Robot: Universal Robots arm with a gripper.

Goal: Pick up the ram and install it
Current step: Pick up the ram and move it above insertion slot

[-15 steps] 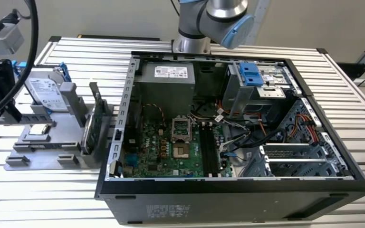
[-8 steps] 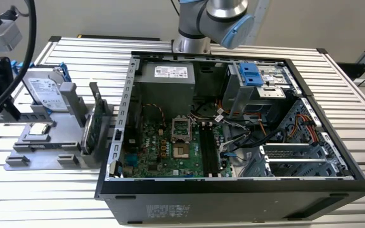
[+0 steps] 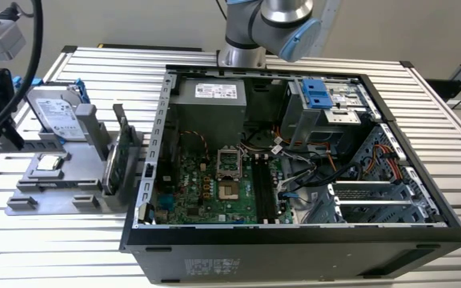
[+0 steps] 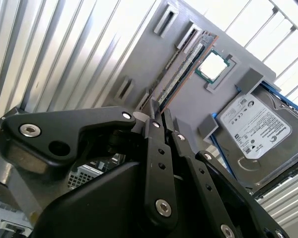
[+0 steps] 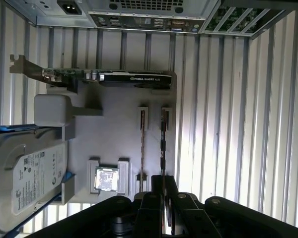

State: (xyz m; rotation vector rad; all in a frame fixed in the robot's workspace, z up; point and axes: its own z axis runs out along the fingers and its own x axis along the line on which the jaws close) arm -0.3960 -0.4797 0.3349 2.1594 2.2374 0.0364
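**Slatted metal table [image 3: 422, 120]: pick-up stage, nothing installed yet**

On the table I see a flat grey holder tray [image 5: 114, 134] lying beside the open black computer case [image 3: 295, 258]. The long, thin, dark ram stick [image 5: 163, 141] is held on edge above that tray. A second thin stick [image 5: 142, 144] stands in a groove of the tray, and a silver hard drive [image 5: 25, 173] sits at the tray's far side. My black gripper [image 5: 163, 191] sits right at the ram stick and lines up with it in both wrist views. It is clamped on the stick. In the exterior view, the long black memory slots [image 3: 264, 189] on the green motherboard [image 3: 206, 192] look bare. As I read it, the lift is done, and seating the stick in the case is all left to do.
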